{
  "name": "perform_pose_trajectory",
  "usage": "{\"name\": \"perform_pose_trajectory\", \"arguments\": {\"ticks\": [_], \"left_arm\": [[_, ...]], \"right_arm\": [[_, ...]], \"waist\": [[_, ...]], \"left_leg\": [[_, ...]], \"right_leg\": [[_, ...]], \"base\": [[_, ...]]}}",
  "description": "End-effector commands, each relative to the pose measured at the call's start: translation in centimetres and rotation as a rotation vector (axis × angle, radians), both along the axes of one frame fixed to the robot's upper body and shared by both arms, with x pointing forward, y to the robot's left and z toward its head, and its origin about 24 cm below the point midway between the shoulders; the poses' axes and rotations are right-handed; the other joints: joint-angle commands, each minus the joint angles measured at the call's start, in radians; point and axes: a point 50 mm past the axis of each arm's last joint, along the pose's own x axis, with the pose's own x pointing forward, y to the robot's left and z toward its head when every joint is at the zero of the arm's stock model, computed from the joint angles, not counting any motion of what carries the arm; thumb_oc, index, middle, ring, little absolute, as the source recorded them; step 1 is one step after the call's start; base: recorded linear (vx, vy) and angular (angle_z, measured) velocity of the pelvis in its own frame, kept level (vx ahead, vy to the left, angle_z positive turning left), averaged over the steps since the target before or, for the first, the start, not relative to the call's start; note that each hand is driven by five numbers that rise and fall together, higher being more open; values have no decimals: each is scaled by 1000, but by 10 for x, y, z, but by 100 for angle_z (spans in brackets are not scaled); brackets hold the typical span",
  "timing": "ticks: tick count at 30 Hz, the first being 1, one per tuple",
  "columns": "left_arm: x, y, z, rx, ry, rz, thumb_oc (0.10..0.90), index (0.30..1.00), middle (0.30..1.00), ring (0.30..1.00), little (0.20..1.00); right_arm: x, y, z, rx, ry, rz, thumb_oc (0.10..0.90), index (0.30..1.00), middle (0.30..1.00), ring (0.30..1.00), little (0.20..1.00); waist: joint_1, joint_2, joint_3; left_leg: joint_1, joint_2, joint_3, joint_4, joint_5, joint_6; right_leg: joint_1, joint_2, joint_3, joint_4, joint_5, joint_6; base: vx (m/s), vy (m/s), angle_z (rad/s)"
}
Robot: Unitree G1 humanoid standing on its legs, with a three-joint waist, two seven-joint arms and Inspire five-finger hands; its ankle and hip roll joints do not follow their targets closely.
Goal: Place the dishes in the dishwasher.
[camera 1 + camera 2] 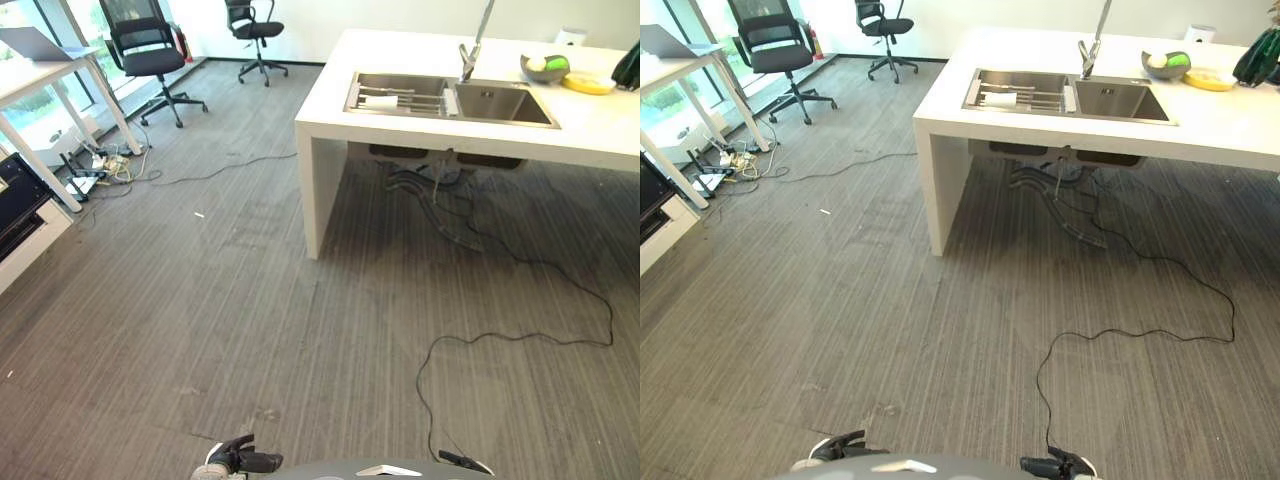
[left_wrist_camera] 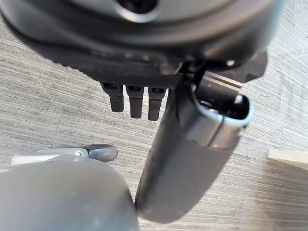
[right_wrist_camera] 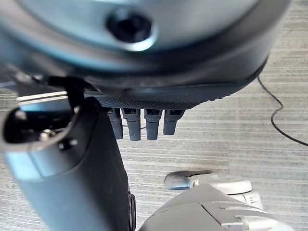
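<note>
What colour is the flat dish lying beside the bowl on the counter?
Yellow. The dish lies on the white counter beside the grey bowl; the left eye view shows it best.

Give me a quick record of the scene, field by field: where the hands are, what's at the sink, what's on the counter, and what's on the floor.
left hand: open, holding nothing, hanging over the floor
right hand: open, holding nothing
sink: double basin in a white counter, rack in the left basin
counter items: bowl of fruit, yellow plate
floor: grey carpet, office chairs far left

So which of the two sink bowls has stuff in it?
The left basin of the sink, farther from the fruit bowl. It holds a metal rack with something white on it; the right basin looks bare.
</note>
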Motion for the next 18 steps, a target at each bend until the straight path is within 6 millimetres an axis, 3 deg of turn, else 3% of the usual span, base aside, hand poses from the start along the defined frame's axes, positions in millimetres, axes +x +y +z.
{"name": "perform_pose_trajectory", "arguments": {"ticks": [1,3,4,5,6,7,8,9,10,11,12,13,14,15,18], "left_arm": [[13,-6,1,9,-18,35,800,900,900,900,900],[13,-6,1,9,-18,36,800,900,900,900,900],[20,-5,3,7,-43,53,800,900,900,900,900],[21,-5,3,7,-44,53,800,900,900,900,900],[30,-5,5,2,-72,58,800,900,900,900,900],[31,-6,5,-2,-76,56,800,900,900,900,900],[30,-5,5,0,-76,58,800,900,900,900,900],[26,-4,4,3,-67,58,800,900,900,900,900],[26,-4,4,3,-67,58,800,900,900,900,900],[17,-4,2,2,-41,62,800,900,900,900,900],[17,-4,2,2,-41,62,800,900,900,900,900],[11,-5,1,3,-27,56,800,900,900,900,900],[11,-5,1,3,-27,56,800,900,900,900,900],[8,-5,0,11,-19,33,800,900,900,900,900],[7,-1,1,33,-16,5,800,900,900,900,900]], "right_arm": [[0,-19,4,-64,21,10,800,900,900,900,900],[1,-19,4,-64,21,10,800,900,900,900,900],[0,-22,5,-67,12,-7,800,900,900,900,900],[0,-22,5,-67,12,-7,800,900,900,900,900],[1,-27,7,-86,20,-4,800,900,900,900,900],[2,-27,7,-84,14,-3,800,900,900,900,900],[4,-28,8,-89,7,-2,800,900,900,900,900],[5,-30,8,-99,3,10,800,900,900,900,900],[5,-30,8,-99,3,10,800,900,900,900,900],[5,-30,8,-101,8,20,800,900,900,900,900],[5,-30,8,-101,8,20,800,900,900,900,900],[4,-31,8,-105,10,31,800,900,900,900,900],[4,-31,8,-105,10,31,800,900,900,900,900],[6,-31,9,-120,10,62,800,900,900,900,900],[11,-27,8,-118,6,97,800,900,900,900,900]], "waist": [[16,-17,15],[15,-16,12],[19,-44,45],[17,-40,42],[58,-64,89],[60,-64,94],[65,-59,90],[75,-47,81],[75,-47,81],[96,-25,55],[96,-25,55],[113,-20,49],[113,-20,49],[144,-19,39],[155,-28,20]], "left_leg": [[-95,10,-28,202,-71,-85],[-104,11,-28,213,-77,-85],[-225,23,16,476,-2,-121],[-236,27,12,490,-9,-122],[-353,-2,-4,685,50,-136],[-387,2,5,679,49,-135],[-416,1,36,619,40,-130],[-432,9,85,473,37,-120],[-432,9,85,473,37,-120],[-426,28,114,247,75,-106],[-426,28,114,247,75,-106],[-418,26,117,107,114,-103],[-418,26,117,107,114,-103],[-466,34,59,2,139,-112],[-444,44,46,2,169,-110]], "right_leg": [[-72,-53,-12,64,-34,102],[-77,-52,-13,66,-34,102],[-63,-65,-18,71,-38,88],[-68,-61,-20,72,-38,87],[-37,-79,-23,58,-43,77],[-28,-79,-27,52,-45,77],[-7,-75,-32,37,-51,80],[25,-53,-29,18,-69,84],[25,-53,-29,18,-69,84],[50,-20,-13,16,-103,88],[50,-20,-13,16,-103,88],[76,-13,2,16,-126,94],[76,-13,2,16,-126,94],[128,-14,33,16,-161,97],[172,-21,70,16,-181,102]], "base": [[-44,-105,6],[-18,-102,2],[13,-128,-1],[59,-261,-14],[90,-148,7],[218,-154,16],[342,-8,20],[294,6,-1],[474,70,-4],[304,58,5],[453,89,-13],[149,31,-18],[431,75,-30],[282,44,-12],[527,113,-74]]}}
